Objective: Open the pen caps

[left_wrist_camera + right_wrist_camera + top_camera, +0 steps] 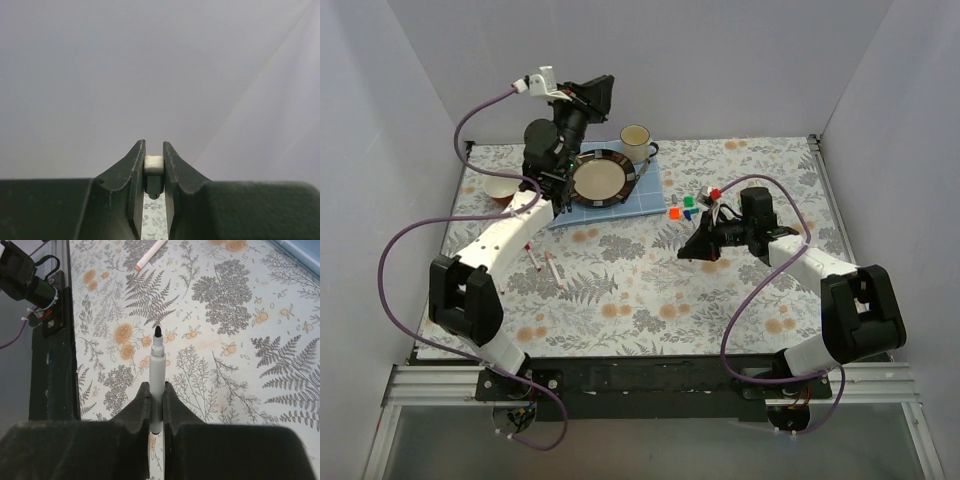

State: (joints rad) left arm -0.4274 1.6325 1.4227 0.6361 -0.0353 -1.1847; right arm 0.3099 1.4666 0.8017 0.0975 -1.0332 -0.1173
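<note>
My right gripper [156,386] is shut on a white-barrelled pen [156,365] whose bare black tip [157,331] points out over the floral table. In the top view this gripper [692,250] hovers at the table's right-centre. My left gripper [153,145] is shut on a small stubby piece with a white end [153,164] and a dark body, seemingly a pen cap. It is raised high near the back wall [595,95]. Small blocks lie behind the right gripper: orange [673,212], green [688,200], blue [714,193]. Two more pens [533,256] [553,270] lie at the left.
A plate [602,178] sits on a blue mat [650,200] at the back, with a mug [637,140] behind it. A small white and brown bowl [500,192] stands at the far left. A pen with an orange end [150,255] lies ahead of the right gripper.
</note>
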